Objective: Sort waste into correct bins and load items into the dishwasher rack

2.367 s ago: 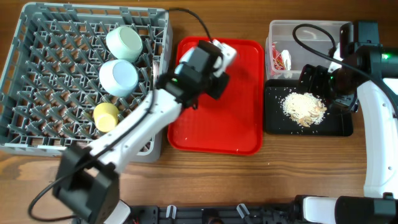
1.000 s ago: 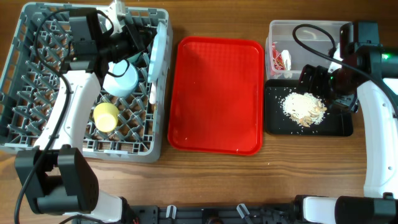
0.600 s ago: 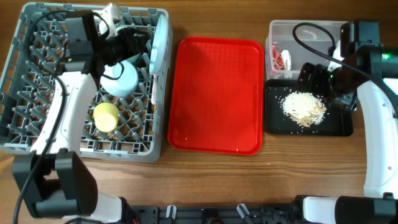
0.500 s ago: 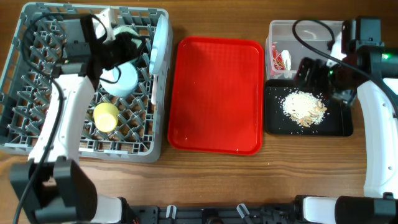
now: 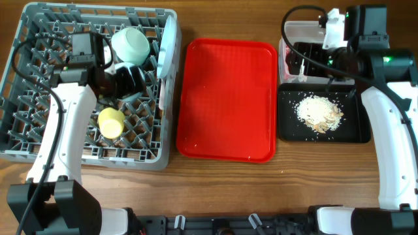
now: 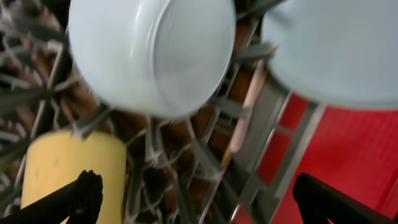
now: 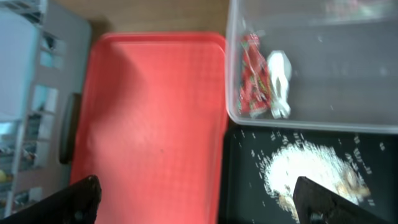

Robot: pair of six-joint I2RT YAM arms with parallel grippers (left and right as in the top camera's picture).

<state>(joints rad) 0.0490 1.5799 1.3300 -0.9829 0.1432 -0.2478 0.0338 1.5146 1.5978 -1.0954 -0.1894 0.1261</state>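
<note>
Wooden table (image 5: 313, 183), grey rack (image 5: 32, 130) left, red tray (image 5: 225, 104) centre

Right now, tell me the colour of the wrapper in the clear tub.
The wrapper is red and white, clearest in the right wrist view.

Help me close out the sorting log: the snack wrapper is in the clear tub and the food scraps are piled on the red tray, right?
Not quite. The food scraps are piled on the black tray, not on the red tray. The right wrist view shows this. The snack wrapper is in the clear tub, as you said.
</note>
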